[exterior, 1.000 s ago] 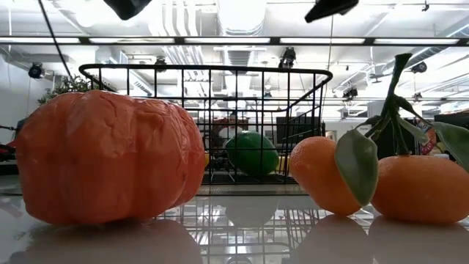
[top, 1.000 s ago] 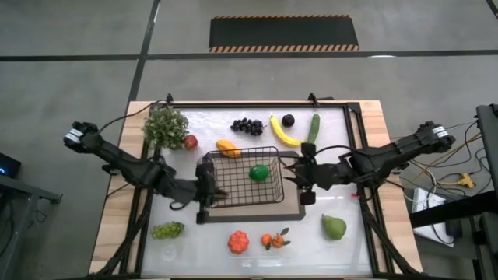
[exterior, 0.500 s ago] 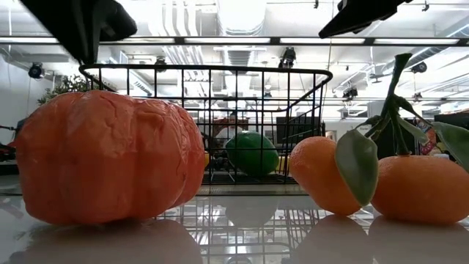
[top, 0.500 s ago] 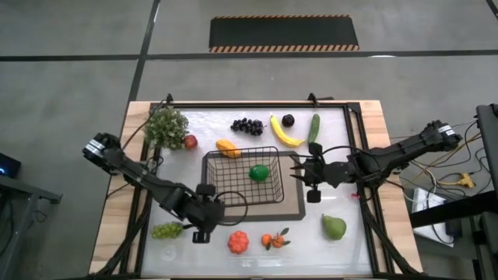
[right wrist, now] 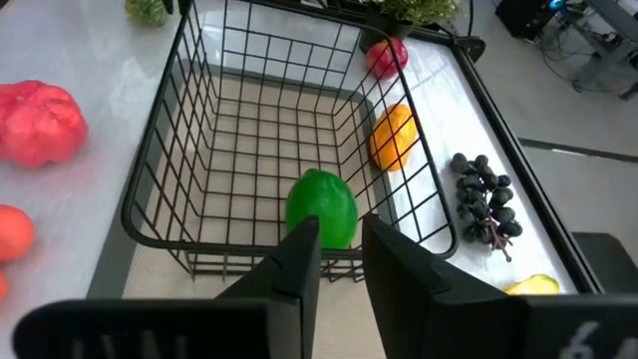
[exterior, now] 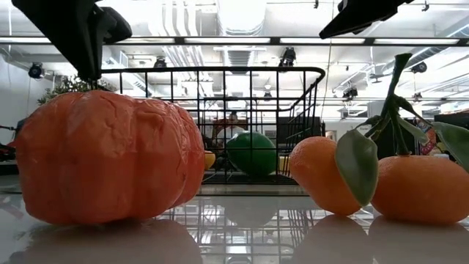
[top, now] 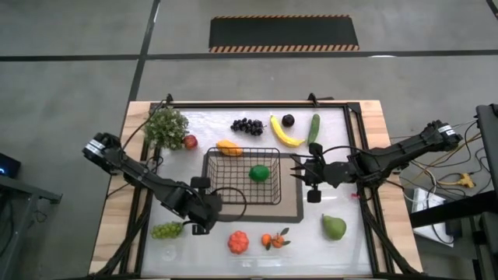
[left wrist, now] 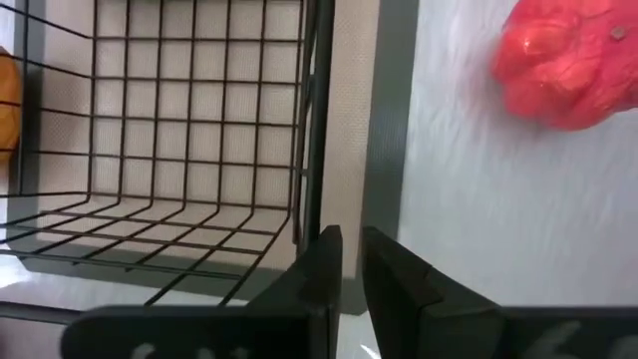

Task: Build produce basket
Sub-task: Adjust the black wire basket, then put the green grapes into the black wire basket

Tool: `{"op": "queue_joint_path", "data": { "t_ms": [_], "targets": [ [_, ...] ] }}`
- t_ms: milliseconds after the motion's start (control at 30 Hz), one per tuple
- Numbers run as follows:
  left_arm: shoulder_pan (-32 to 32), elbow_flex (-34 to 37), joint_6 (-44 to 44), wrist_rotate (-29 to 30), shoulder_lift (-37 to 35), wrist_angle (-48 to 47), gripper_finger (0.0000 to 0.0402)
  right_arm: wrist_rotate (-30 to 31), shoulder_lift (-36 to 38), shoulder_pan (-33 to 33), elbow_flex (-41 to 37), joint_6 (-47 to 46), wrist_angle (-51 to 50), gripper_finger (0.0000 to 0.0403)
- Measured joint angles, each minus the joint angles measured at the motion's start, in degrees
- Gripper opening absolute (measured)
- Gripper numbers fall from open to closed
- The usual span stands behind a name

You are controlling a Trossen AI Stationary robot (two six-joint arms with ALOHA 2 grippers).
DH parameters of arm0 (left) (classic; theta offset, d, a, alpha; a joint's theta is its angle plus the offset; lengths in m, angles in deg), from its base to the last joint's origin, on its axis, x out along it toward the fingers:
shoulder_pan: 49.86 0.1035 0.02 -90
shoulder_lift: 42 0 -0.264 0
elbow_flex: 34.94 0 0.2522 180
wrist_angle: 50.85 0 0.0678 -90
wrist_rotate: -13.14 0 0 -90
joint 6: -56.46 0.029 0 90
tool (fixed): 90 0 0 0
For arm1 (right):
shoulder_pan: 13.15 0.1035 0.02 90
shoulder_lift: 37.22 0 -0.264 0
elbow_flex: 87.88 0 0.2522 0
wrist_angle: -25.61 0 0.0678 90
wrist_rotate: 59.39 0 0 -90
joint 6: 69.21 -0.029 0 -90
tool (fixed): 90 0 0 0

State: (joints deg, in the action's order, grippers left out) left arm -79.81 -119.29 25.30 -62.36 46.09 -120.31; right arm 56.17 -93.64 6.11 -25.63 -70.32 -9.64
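The black wire basket (top: 233,193) stands on a grey mat (top: 294,211) in mid-table, with a round green fruit (right wrist: 321,204) lying on its floor. Produce lies around it: dark grapes (top: 247,125), banana (top: 285,133), cucumber (top: 313,128), an orange piece (top: 228,147), a red apple (top: 190,141), a red tomato (top: 238,243), two oranges (top: 272,240), a pear (top: 334,227) and green grapes (top: 167,230). My left gripper (left wrist: 351,254) points down, shut, at the basket's near-left corner (left wrist: 304,224). My right gripper (right wrist: 341,244) hovers, slightly open and holding nothing, beyond the basket's right wall. My left gripper's shut fingers (left wrist: 324,261) come from above, right beside the upright wire of the basket's near-left corner, over the mat's dark border. Whether they touch the wire, I cannot tell.
A bushy leafy plant (top: 166,124) and a small dark fruit (top: 288,120) stand near the far edge. A dark frame (top: 354,155) runs around the white tabletop. Bare tabletop lies between the tomato and the green grapes.
My left gripper has gone from the basket's left wall toward the table's near edge, sunk and tipped to point steeply down at the near-left corner. The basket has turned slightly on the mat. My right gripper has sunk a little.
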Motion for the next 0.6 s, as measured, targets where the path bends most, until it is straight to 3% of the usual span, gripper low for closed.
{"op": "queue_joint_path", "data": {
  "t_ms": [200, 400, 600],
  "targets": [
    [-0.02, -0.76, 6.45, 0.07, -3.54, 6.38, 0.0026, 0.02, 0.00, 0.00, 0.00, -0.89, -0.01, 0.0068],
    [-0.11, 1.41, 26.87, 2.54, -10.23, 21.40, 0.0026, 4.42, 0.00, -0.02, -0.13, -2.01, -0.03, 0.0059],
    [1.12, 9.31, 46.09, 2.76, -16.80, 39.88, 0.0026, 7.50, -0.02, -0.07, -0.23, -3.43, 0.52, 0.0052]
  ]
}}
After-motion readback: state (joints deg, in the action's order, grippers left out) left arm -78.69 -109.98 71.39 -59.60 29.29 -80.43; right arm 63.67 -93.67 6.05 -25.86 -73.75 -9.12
